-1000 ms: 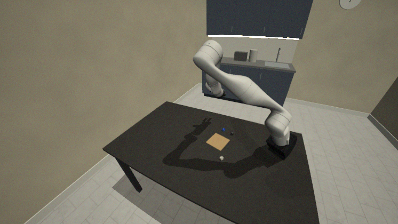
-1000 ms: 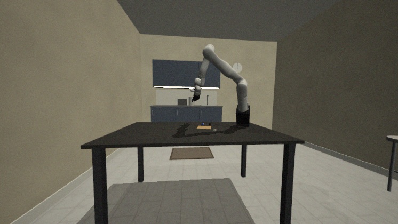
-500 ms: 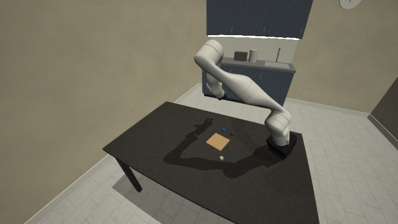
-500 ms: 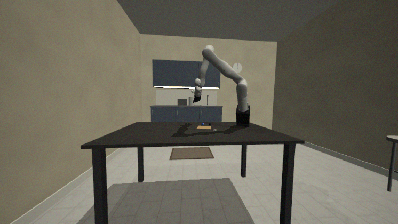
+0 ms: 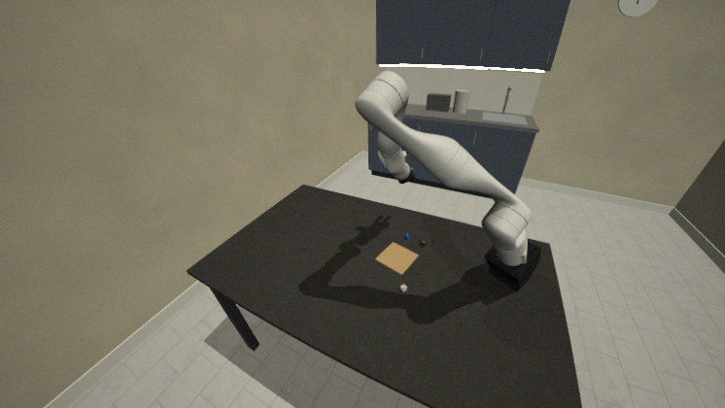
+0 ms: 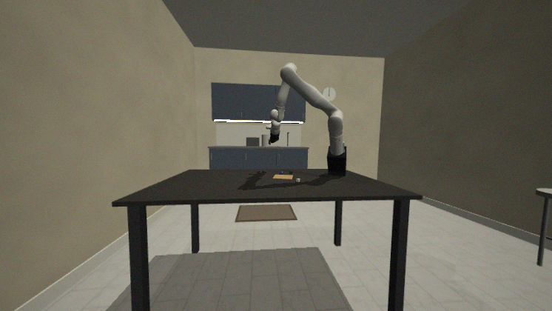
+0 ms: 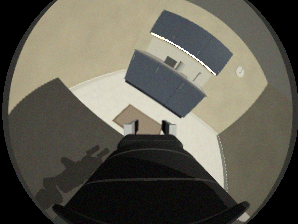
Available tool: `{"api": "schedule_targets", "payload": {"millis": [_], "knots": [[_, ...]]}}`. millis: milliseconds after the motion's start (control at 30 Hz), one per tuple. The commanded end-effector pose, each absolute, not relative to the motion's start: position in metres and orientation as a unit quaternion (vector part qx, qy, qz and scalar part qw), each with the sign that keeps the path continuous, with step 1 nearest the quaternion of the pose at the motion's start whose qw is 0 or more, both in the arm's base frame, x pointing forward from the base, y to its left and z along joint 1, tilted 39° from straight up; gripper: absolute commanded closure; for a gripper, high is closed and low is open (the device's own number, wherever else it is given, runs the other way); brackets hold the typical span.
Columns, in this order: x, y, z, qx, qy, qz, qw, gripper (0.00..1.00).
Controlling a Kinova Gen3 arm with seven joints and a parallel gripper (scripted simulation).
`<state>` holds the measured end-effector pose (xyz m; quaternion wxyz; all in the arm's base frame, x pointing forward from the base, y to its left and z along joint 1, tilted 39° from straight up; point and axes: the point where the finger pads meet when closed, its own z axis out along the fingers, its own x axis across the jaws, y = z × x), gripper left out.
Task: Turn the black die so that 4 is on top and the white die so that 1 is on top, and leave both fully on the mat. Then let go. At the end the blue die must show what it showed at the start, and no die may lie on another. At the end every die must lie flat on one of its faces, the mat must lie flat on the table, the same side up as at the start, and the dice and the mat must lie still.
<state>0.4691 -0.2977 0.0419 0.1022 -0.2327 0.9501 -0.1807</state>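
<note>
The Kinova Gen3 arm (image 5: 454,161) (image 6: 308,92) is mounted on a black base (image 5: 517,285) (image 6: 337,166) at one side of a dark table (image 5: 284,243) (image 6: 185,195). Its two-finger gripper (image 5: 407,176) (image 6: 273,139) (image 7: 150,124) is raised well above the table top, fingers spread wide, with nothing between them.

A square tan mat (image 5: 397,258) (image 6: 283,176) lies flat on the table. Three dice are noted, all off the mat. In the top view, the blue die (image 5: 407,236) (image 6: 281,172) sits near the mat's upper corner; the black die (image 5: 422,243) (image 6: 291,172) is near the blue one, on the side toward the base, apart from it. The white die (image 5: 403,288) (image 6: 297,180) rests on the opposite side of the mat. Marks on the dice are too small to read, so the upper faces cannot be determined.

A wall clock (image 5: 637,5) (image 6: 328,93) (image 7: 240,72) carries hands; no numerals are legible. No brand or lettering can be read on the arm.
</note>
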Motion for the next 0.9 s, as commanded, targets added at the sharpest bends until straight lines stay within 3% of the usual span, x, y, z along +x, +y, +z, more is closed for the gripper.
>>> {"api": "schedule_targets", "payload": {"millis": [0,867], "knots": [[0.469,-0.299,0.042,-0.231,0.950,-0.181,0.102,0.00],[0.451,-0.283,0.016,-0.205,0.965,-0.134,0.092,0.00]]}}
